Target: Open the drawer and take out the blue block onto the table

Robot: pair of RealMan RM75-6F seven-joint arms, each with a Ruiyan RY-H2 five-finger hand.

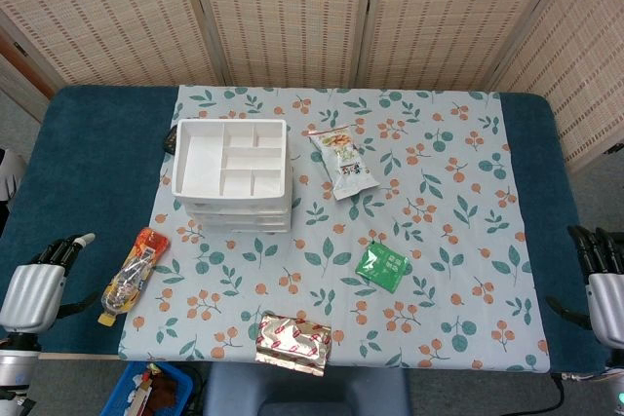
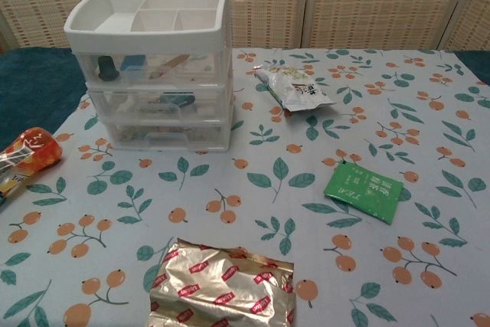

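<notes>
The blue block (image 2: 133,62) sits behind the closed top drawer (image 2: 157,67) of the white cabinet (image 1: 232,174), at ten o'clock on the worktop (image 1: 97,143). Left hand (image 1: 44,275) and right hand (image 1: 600,275) wait empty, fingers loosely apart. Best to hook the drawer's front lip and pull straight outward.

Leaf-print cloth (image 1: 458,241) over blue table (image 1: 97,163)

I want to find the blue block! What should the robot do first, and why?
Probably reach the left robot hand to the top drawer of the white plastic drawer unit. All drawers look closed, something blue shows there, and both hands sit at the table's edges.
</notes>
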